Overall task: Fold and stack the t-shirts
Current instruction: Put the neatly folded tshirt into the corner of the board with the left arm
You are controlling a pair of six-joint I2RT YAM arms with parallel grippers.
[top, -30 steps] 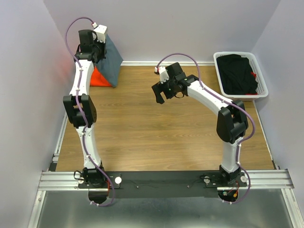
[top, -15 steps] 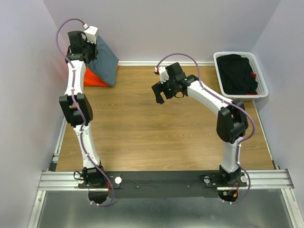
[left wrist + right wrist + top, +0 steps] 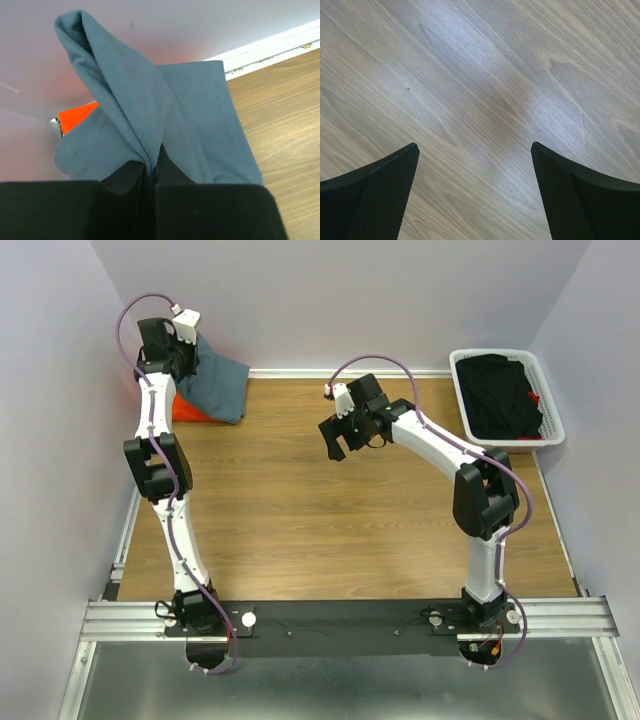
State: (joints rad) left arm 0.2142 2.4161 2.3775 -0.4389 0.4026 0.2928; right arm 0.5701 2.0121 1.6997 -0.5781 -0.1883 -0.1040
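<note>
The slate blue-grey t-shirt point(image 3: 218, 382) lies bunched at the table's far left corner against the back wall. It fills the middle of the left wrist view point(image 3: 165, 115). My left gripper point(image 3: 183, 348) is shut on a pinched fold of it point(image 3: 150, 167). The orange t-shirt point(image 3: 186, 408) lies partly under the blue-grey one; a small patch shows in the left wrist view point(image 3: 77, 116). My right gripper point(image 3: 338, 439) is open and empty above bare wood in the middle of the table, with its fingers point(image 3: 385, 195) wide apart.
A white basket point(image 3: 548, 430) holding dark clothing point(image 3: 502, 392) stands at the far right corner. Walls close in the left, back and right sides. A white baseboard point(image 3: 280, 45) runs along the back wall. The metal rail point(image 3: 350, 618) with both arm bases runs along the near edge.
My left gripper has moved left and down with the blue-grey t-shirt, which has dropped from a raised tent shape into a lower heap. The right arm has barely moved.
</note>
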